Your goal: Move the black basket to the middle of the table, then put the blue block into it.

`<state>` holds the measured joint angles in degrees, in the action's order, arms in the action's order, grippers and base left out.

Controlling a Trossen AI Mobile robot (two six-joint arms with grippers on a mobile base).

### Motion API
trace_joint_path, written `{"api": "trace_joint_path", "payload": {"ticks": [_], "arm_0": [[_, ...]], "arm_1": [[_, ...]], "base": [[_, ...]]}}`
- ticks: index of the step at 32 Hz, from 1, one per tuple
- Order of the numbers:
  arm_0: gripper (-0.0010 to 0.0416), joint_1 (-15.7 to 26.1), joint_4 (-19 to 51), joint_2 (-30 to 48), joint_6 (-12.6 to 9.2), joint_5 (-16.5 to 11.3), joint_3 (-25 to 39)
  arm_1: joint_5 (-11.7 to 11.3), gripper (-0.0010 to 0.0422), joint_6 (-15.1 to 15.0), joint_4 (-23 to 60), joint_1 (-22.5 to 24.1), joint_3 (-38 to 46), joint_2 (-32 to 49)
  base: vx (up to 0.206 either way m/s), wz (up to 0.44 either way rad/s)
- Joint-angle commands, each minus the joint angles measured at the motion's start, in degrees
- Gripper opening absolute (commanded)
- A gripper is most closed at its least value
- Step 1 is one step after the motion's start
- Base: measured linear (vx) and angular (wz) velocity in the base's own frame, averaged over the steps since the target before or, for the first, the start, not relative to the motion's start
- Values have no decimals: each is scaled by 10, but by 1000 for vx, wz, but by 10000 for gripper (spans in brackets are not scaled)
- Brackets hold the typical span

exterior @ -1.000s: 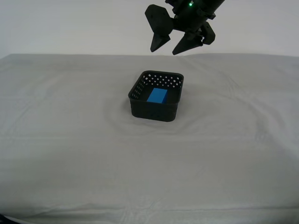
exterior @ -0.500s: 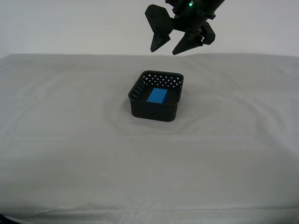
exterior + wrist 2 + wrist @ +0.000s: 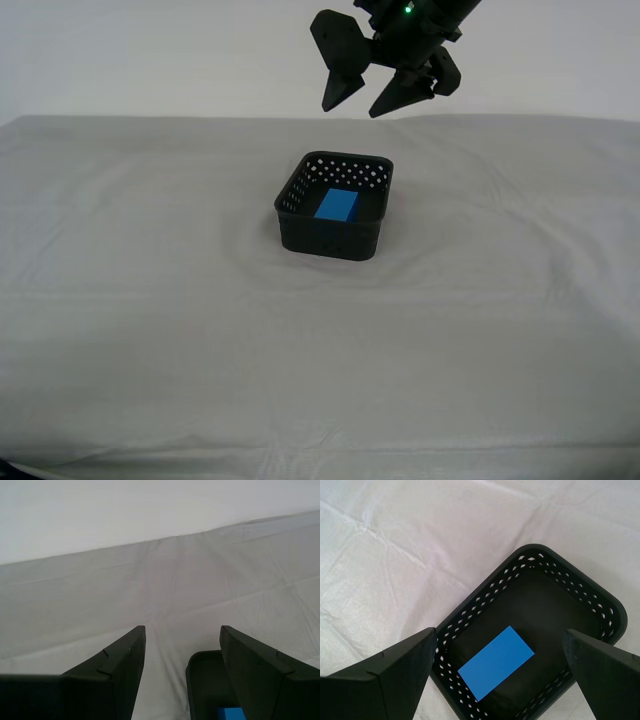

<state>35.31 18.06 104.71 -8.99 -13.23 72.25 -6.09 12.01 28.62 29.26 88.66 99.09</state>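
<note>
Worktop (image 3: 150, 300) bare all round the black basket (image 3: 333, 205); only the blue block (image 3: 337, 205) occupies its floor. Air above basket free below the raised pincer (image 3: 362, 100).

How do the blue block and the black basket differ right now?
The blue block is solid with plain faces; the black basket is open-topped with rows of holes in its walls. The block is far smaller and lies flat inside on the basket's floor, while the basket sits on the table. Both are rectangular.

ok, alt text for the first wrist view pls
The blue block lies flat on the floor of the black basket, seen from above between the open fingers of my first hand. The basket sits on the wrinkled pale table cloth.
</note>
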Motion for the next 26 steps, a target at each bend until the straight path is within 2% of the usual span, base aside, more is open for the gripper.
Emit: {"api": "trace_joint_path", "payload": {"ticks": [1,26], "arm_0": [[352,0,0,0,0,0,0],[353,0,0,0,0,0,0]], "arm_1": [[1,199,-1,0,0,0,0],[1,199,-1,0,0,0,0]], "base": [[0,0],[0,0]]}}
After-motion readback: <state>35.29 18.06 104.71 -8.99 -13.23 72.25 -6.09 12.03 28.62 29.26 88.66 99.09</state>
